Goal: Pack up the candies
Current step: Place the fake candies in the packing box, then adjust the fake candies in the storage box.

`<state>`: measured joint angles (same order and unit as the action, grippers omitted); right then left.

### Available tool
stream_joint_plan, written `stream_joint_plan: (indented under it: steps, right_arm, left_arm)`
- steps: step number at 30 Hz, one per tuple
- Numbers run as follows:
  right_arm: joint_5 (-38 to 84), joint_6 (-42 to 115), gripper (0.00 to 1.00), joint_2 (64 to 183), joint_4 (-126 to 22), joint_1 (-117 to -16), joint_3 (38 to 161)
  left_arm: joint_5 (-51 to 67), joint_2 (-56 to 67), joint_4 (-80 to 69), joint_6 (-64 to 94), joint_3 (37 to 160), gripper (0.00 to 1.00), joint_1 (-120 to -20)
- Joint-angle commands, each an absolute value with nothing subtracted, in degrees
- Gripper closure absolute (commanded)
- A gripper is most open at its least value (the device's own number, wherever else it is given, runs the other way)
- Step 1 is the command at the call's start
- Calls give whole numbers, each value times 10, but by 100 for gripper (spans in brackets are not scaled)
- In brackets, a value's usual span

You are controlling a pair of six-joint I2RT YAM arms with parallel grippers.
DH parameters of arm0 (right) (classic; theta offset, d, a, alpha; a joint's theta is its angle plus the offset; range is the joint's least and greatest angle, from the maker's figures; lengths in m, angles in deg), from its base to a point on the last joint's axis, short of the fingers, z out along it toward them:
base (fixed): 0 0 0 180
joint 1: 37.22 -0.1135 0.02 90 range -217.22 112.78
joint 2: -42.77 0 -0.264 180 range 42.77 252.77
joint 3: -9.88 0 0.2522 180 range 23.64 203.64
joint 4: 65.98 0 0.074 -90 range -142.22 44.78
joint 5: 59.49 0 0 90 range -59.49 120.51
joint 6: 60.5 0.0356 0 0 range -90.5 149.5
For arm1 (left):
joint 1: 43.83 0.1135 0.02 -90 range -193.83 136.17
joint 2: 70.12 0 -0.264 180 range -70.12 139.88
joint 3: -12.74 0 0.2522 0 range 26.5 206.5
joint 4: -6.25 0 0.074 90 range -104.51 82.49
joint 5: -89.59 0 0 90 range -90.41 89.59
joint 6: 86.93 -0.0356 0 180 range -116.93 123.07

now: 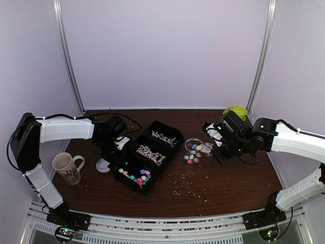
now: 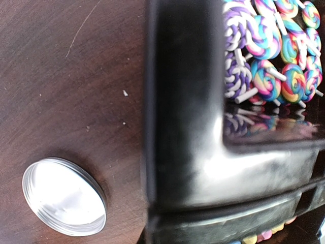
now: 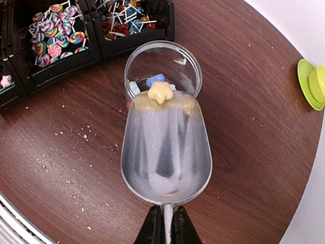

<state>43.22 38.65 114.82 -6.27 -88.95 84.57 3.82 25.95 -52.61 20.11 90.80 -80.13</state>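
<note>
Right gripper [image 3: 165, 226] clamped clear plastic scoop [image 3: 166, 152] by handle; yellow star candy [image 3: 160, 92] sat at lip, over round transparent jar [image 3: 189, 65]; left gripper [image 1: 121, 144] closed.

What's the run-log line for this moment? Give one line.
right end effector: shut on scoop, lip over jar | yellow candy: at lip | left end effector: shut, by tray

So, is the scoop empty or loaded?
Almost empty: one yellow candy sits at the lip of the scoop, over the jar; the bowl looks otherwise bare.
</note>
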Motion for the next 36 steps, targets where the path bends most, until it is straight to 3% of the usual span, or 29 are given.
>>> stream_joint_plan:
  steps: [1, 17, 26, 36]
  right_arm:
    - [429, 376, 100, 1161, -24, -886, 878]
    - [427, 356, 100, 1203, 30, -884, 945]
    - [394, 308, 100, 1151, 3, -887, 970]
    - [327, 317, 100, 1113, -57, -917, 961]
  left_arm:
    - [66, 236, -457, 206, 950, 100, -797]
    - [69, 237, -456, 206, 950, 100, -797]
    - [69, 239, -457, 206, 951, 100, -797]
    - [196, 244, -402, 221, 925, 100, -775]
